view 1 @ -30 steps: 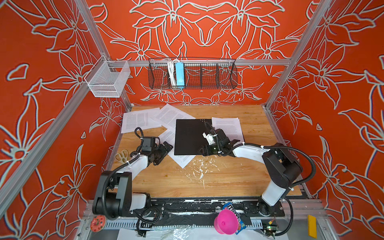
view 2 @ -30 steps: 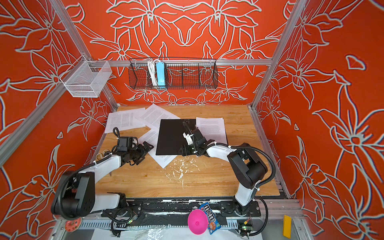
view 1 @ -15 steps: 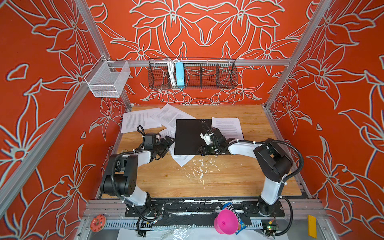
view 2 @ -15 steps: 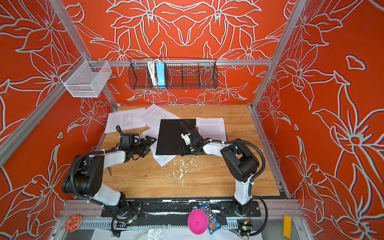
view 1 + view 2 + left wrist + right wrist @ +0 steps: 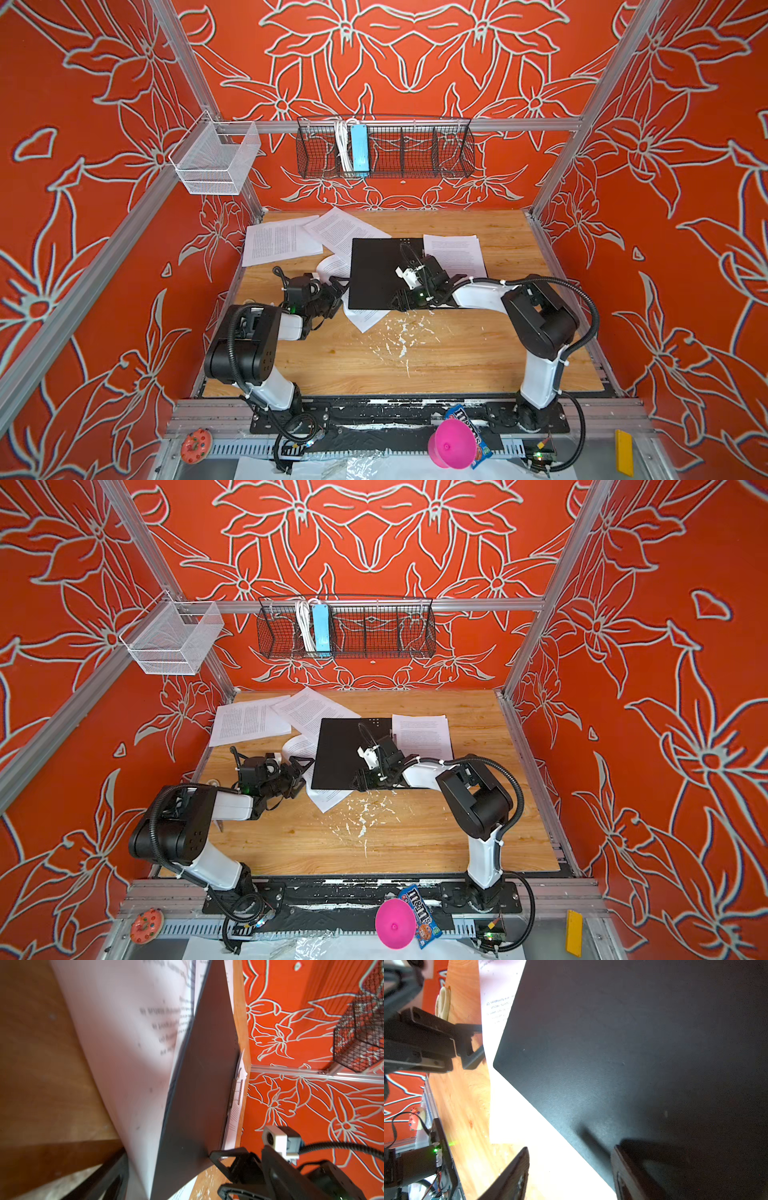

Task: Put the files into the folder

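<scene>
The folder (image 5: pixel 376 270) lies open in the middle of the table, black inside up, in both top views (image 5: pixel 340 750). Its metal clip (image 5: pixel 239 1091) shows in the left wrist view. Of the files, two sheets (image 5: pixel 282 243) lie at the back left. One sheet (image 5: pixel 455 253) lies right of the black flap, and another (image 5: pixel 365 318) pokes out from under it. A curled sheet (image 5: pixel 332 264) rises at the flap's left edge, where my left gripper (image 5: pixel 336 296) stands open. My right gripper (image 5: pixel 399 300) is open, its jaws straddling the flap's front edge (image 5: pixel 571 1167).
A black wire basket (image 5: pixel 415 149) on the back wall holds a light-blue power strip (image 5: pixel 359 147). A white mesh basket (image 5: pixel 216 162) hangs at the back left. White flecks (image 5: pixel 399 336) dot the wooden table (image 5: pixel 415 370). A pink cup (image 5: pixel 451 446) sits on the front rail.
The left arm has folded up and its gripper has slid right to the folder's left edge, where the sheet now curls up. The right gripper has shifted slightly to the left.
</scene>
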